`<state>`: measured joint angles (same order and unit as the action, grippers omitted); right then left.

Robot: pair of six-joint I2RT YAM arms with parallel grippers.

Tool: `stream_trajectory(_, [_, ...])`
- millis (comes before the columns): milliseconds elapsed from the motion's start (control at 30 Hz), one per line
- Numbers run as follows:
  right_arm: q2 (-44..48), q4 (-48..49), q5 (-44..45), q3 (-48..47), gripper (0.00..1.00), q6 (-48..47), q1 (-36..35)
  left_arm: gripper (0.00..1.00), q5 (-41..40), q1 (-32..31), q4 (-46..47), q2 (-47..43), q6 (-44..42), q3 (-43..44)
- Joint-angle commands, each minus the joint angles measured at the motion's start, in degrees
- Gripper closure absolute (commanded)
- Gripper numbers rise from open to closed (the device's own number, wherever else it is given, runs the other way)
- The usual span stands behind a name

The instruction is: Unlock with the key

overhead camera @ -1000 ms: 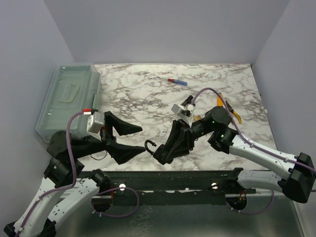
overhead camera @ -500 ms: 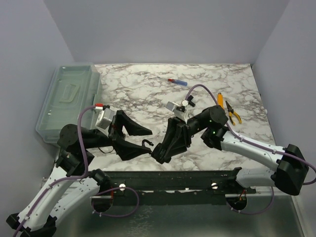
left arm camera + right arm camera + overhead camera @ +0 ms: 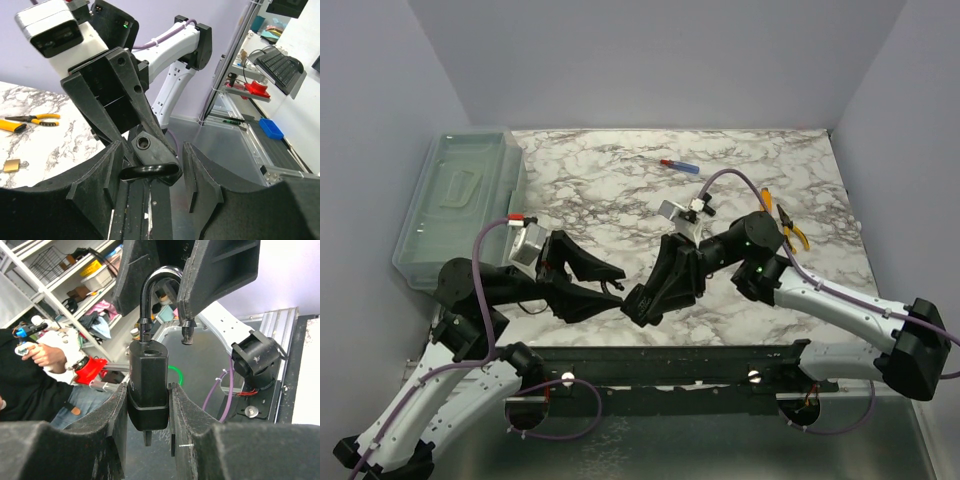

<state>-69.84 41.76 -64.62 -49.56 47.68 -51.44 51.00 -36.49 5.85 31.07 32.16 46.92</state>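
On marble tabletop (image 3: 610, 195): pliers (image 3: 782, 222), screwdriver (image 3: 679, 165); padlock (image 3: 148, 390) aloft; lavender walls (image 3: 650, 60).

White marble-pattern table (image 3: 620, 190), grey veining. Clear lidded plastic bin (image 3: 460, 200) on far left side. Small red-and-blue object (image 3: 679, 165) at far centre, alone. Orange-handled pliers (image 3: 782, 222) at right side. Small brass padlock (image 3: 11, 165) flat on marble near pliers, not touching.
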Motion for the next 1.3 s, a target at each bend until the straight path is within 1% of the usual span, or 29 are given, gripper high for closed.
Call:
stream_trajectory(0, [2.95,-4.47,10.2,-3.07,1.0,-3.26,0.77,0.46,-0.29,-0.21,-2.33,-1.56,-0.7,-0.19])
stream_trajectory(200, [4.76,-3.73,12.89,-1.99,1.0,-2.28,1.58,0.49,-2.55,-0.23,-5.18,-2.4,-1.49,0.11])
stream_trajectory(333, [5.1,-6.68,15.57,-2.43,1.0,-3.78,1.61,0.52,-4.42,-0.18,-5.76,-2.89,-1.32,0.18])
stream_trajectory(400, [5.7,-10.68,18.75,-3.02,1.0,-5.77,1.61,0.55,-5.94,-0.2,-7.42,-3.09,-1.43,0.27])
stream_trajectory(500, [6.63,-16.23,23.35,-3.82,1.0,-8.62,1.61,0.61,-10.72,-0.24,-11.1,-3.07,-2.42,0.87])
stream_trajectory(700, [7.47,-18.93,26.44,-3.79,1.0,-10.29,1.61,0.71,-16.83,-0.23,-14.27,-3.51,-2.98,0.51])
stream_trajectory(800, [7.6,-21.04,28.53,-4.38,1.0,-11.59,1.61,0.73,-19.27,-0.22,-15.56,-3.27,-2.56,0.61])
stream_trajectory(933, [8.03,-25.31,32.7,-5.39,1.0,-14.47,1.61,0.8,-26.26,-0.23,-20.3,-1.54,-2.18,2.27])
stream_trajectory(1133, [6.83,-32.09,40.8,-7.13,1.0,-18.8,1.61,0.8,-39.74,-0.2,-24.63,1.83,1.58,2.2])
stream_trajectory(1267, [5.0,-34.64,45.04,-8.07,1.0,-20.56,1.61,0.8,-42.58,-0.2,-25.09,5.1,3.37,1.72])
